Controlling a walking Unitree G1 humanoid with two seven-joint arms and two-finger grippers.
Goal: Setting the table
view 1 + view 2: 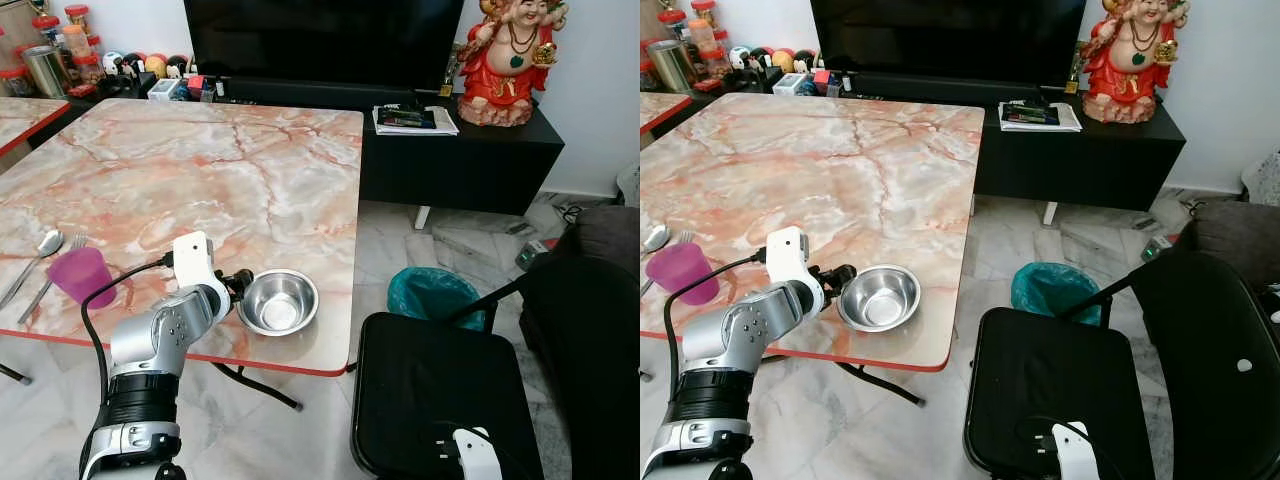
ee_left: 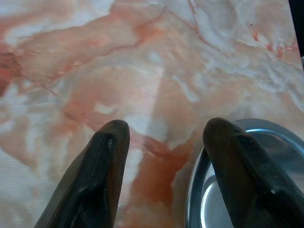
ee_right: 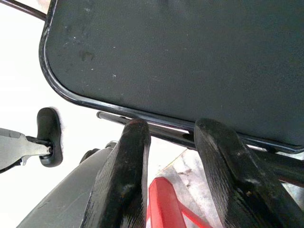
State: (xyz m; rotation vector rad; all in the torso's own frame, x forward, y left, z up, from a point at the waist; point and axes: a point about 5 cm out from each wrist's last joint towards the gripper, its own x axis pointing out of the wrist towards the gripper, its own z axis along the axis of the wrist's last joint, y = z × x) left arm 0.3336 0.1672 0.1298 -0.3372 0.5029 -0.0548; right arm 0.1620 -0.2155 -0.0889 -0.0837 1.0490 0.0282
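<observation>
We see the steel bowl (image 2: 247, 180) only in part in the left wrist view, where the picture's edge cuts it and one of the left gripper's (image 2: 164, 142) fingers (image 2: 242, 166) covers some of its rim. The spoon (image 1: 35, 257) runs off the left eye view's edge, and the purple cup (image 1: 82, 275) hides the fork's lower handle. The jars (image 1: 75, 40) beyond the desk (image 1: 200, 170) are too small for us to read. The statue's (image 1: 508, 55) top is cut off. The right gripper (image 3: 173, 156) covers part of the chair's (image 3: 190, 57) frame.
</observation>
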